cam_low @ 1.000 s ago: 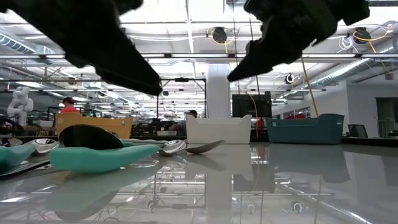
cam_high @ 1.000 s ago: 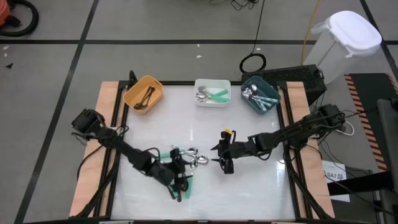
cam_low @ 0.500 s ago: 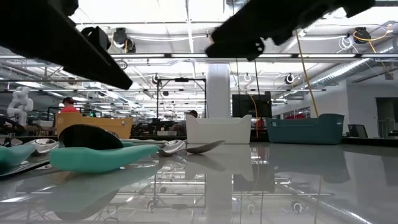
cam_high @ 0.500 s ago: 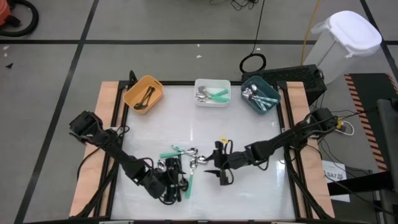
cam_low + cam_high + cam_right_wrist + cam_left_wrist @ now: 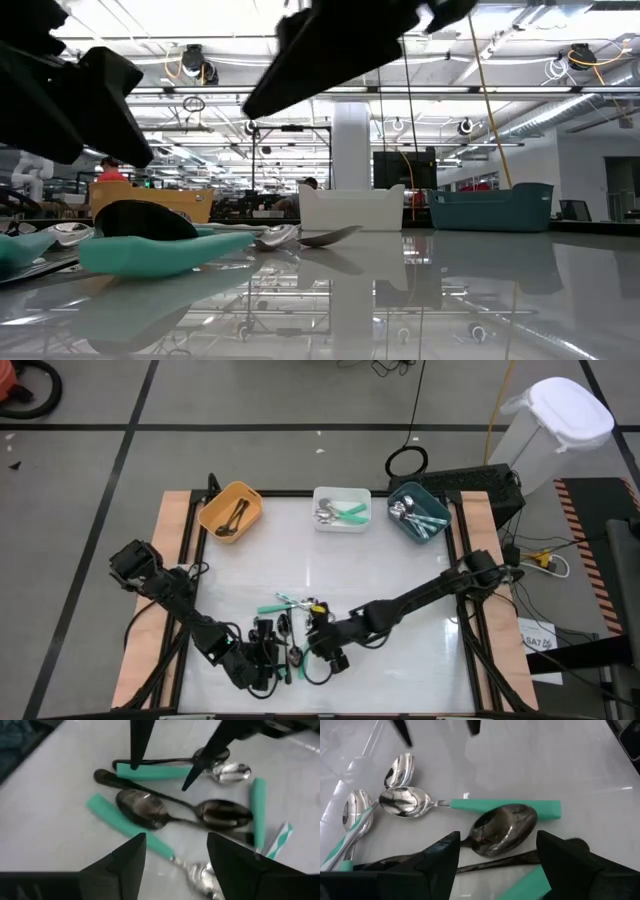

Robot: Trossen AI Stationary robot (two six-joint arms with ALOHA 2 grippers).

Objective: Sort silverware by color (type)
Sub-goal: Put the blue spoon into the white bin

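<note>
A loose pile of spoons (image 5: 291,622) lies flat on the white table near its near edge, with mint-green and black handles among them. In the left wrist view a dark spoon bowl (image 5: 504,836) and a mint-handled spoon (image 5: 470,805) lie ahead of my left gripper (image 5: 495,854), which is open. My left gripper (image 5: 270,656) hangs over the pile's near left side. My right gripper (image 5: 320,642) is open over the pile's right side. In its wrist view two dark spoons (image 5: 145,810) lie crossed ahead of my right gripper (image 5: 175,862).
Three bins stand along the far edge: an orange bin (image 5: 213,518) with black-handled spoons, a white bin (image 5: 342,493) with mint-handled ones, and a teal bin (image 5: 432,500) with silver ones. Bare table lies between the pile and the bins. The two grippers' fingertips are close together.
My right gripper has moved toward the table's left and near edge, arriving over the spoon pile. My left gripper has drawn back toward the near edge, to the pile's near side. The spoons have stayed where they were.
</note>
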